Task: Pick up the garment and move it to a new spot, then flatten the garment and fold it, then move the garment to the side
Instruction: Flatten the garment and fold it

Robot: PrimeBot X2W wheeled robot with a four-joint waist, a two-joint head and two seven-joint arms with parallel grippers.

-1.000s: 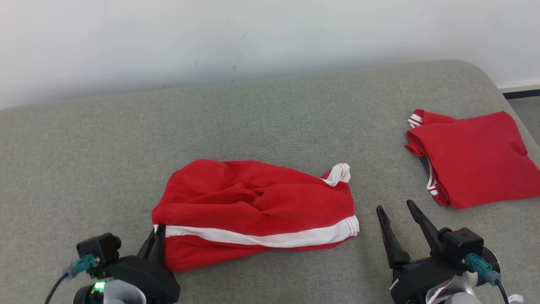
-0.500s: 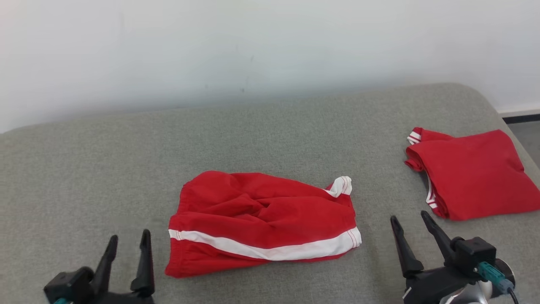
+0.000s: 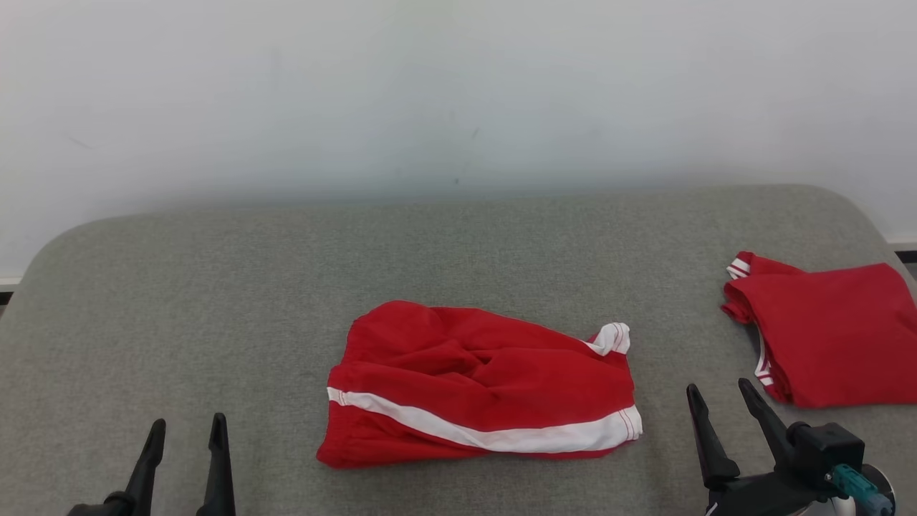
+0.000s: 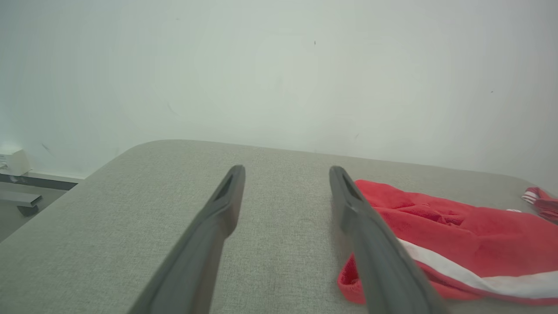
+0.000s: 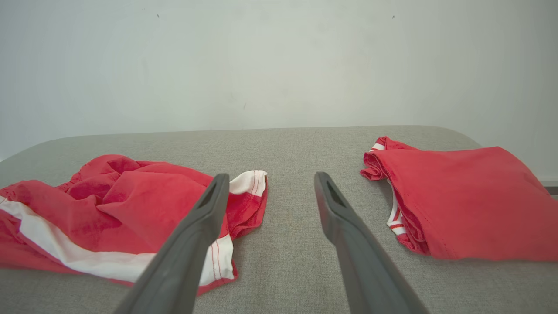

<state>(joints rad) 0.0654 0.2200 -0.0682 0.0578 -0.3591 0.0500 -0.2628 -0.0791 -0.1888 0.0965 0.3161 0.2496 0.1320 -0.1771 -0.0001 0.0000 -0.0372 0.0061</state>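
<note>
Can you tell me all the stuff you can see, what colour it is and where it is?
striped garment: one, red with a white stripe, rumpled, middle of the cushion.
folded garment: one, red with white trim, right end of the cushion.
cushion: one, grey, under both garments.
wall: one, whitish, behind the cushion.
left gripper: one, dark, open, lower left, holding nothing.
right gripper: one, dark, open, lower right, between the two garments, holding nothing.
</note>
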